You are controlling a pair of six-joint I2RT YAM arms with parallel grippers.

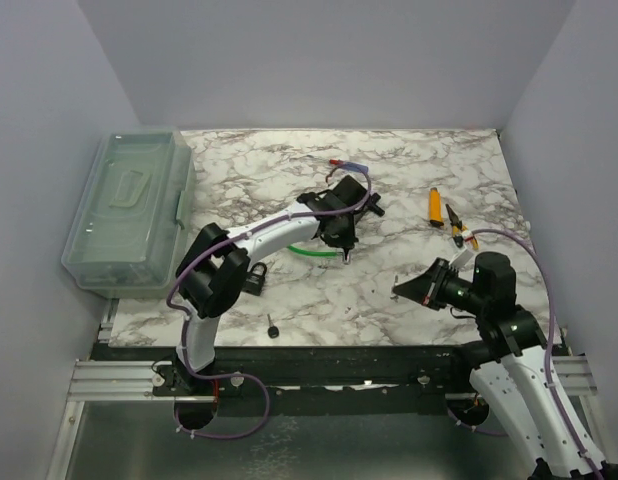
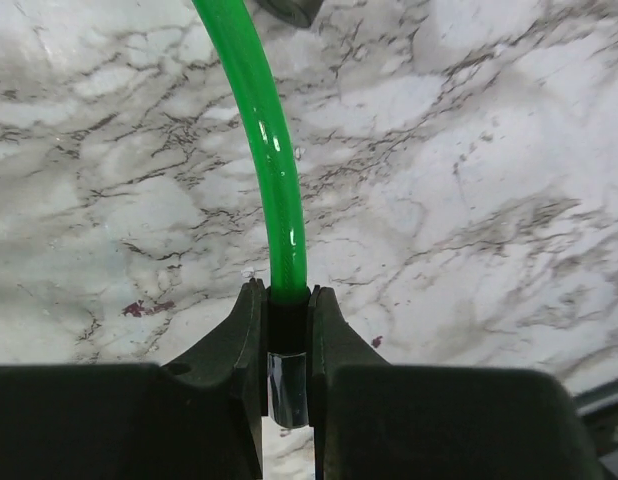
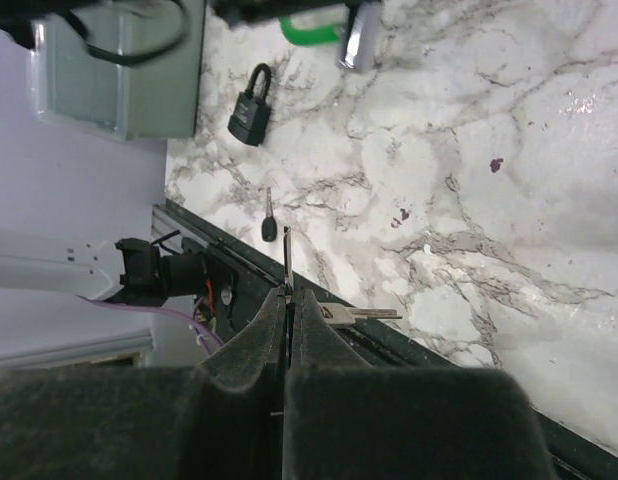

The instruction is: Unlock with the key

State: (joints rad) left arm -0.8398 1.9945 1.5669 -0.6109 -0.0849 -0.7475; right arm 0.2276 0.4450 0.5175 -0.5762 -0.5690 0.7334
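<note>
**marbletop:** so where's the key? The right claw [image 3: 289, 296] has its fingers squeezed basically flat together. It's pinching the silver key [image 3: 361, 313], which sticks out sideways from the tips, and a thin bit of wire pokes up past them. The claw hangs above the near part of the desk [image 3: 509, 120], right of centre.

**yam_fan:** yep. The left claw [image 2: 287, 300] is clamped on the black end piece of the green cable [image 2: 272, 170], which curves away over the marble. From the top camera, that claw sits mid-desk, well apart from the right one. A black padlock [image 3: 251, 113] lies by the left arm's elbow. A second, black-headed key [image 3: 269, 226] lies flat near the front edge, close to the left arm. A clear plastic box [image 1: 129, 205] sits on the far left side.
</note>
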